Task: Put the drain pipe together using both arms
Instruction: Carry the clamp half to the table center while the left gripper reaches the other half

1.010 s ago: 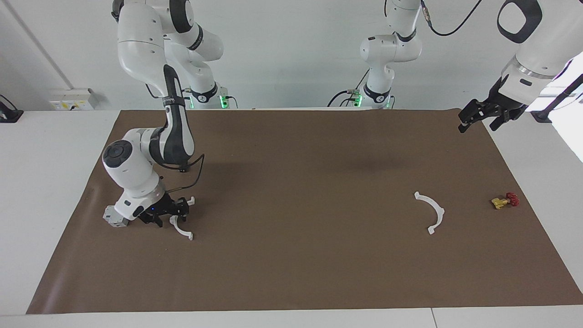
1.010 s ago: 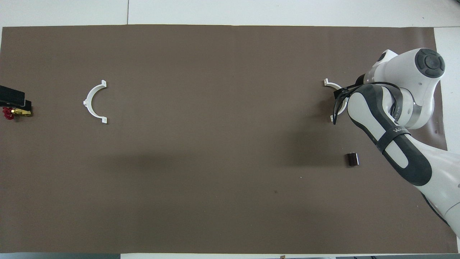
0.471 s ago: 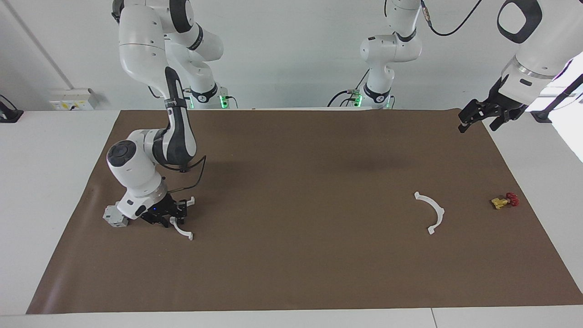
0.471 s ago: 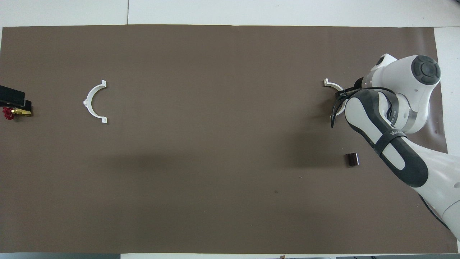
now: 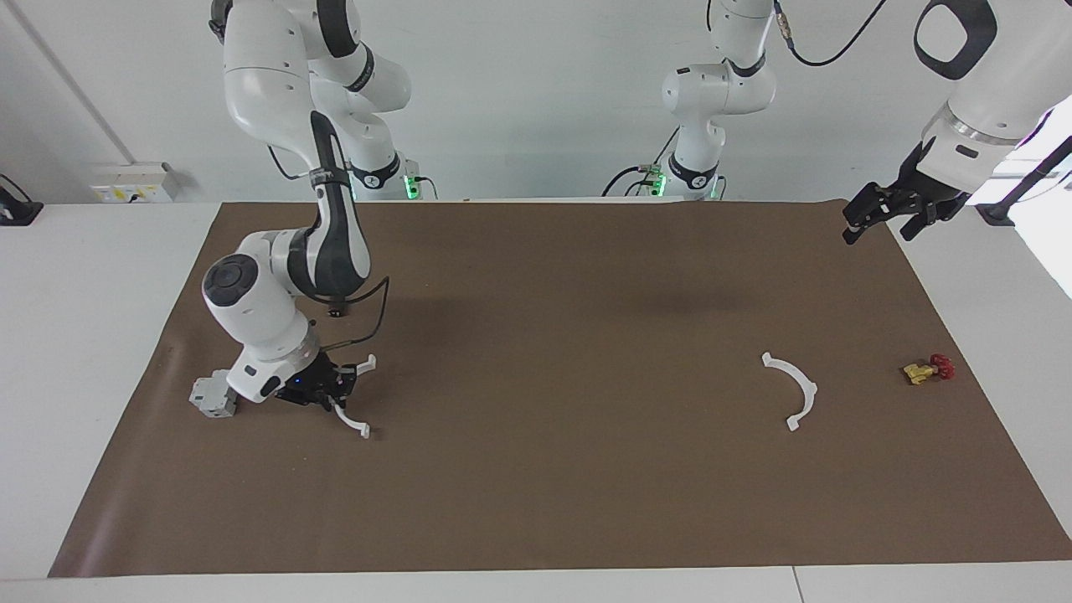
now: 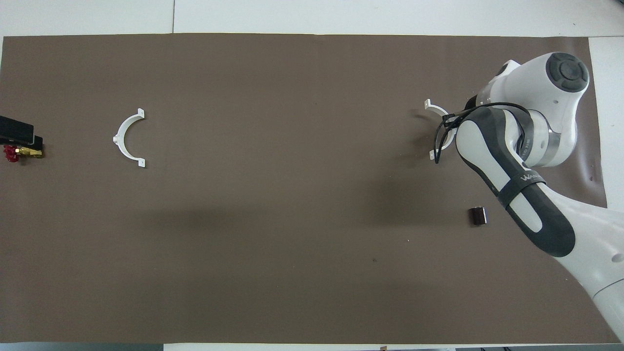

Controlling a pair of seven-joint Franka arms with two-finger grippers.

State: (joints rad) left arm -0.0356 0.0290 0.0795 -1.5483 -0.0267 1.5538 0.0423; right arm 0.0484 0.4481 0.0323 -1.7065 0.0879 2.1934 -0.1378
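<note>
The drain pipe lies in two white half-ring arcs. One arc (image 5: 811, 387) (image 6: 118, 139) lies flat on the brown mat (image 5: 536, 469) toward the left arm's end. My right gripper (image 5: 331, 392) is shut on the mid-curve of the other arc (image 5: 358, 428) (image 6: 433, 109), which is tilted and just off the mat at the right arm's end. From overhead the right arm's wrist hides that grip. My left gripper (image 5: 878, 228) (image 6: 17, 132) hangs open and empty, high over the mat's corner at its own end, where the left arm waits.
A grey boxy block (image 5: 213, 398) sits on the mat beside the right gripper, toward the mat's edge. A small yellow valve with a red handle (image 5: 925, 369) (image 6: 19, 153) lies near the mat's edge at the left arm's end. A small dark block (image 6: 477, 215) lies by the right arm.
The right gripper has shut on its arc, raised it slightly and carried it a short way toward the middle of the mat. The left gripper has barely moved.
</note>
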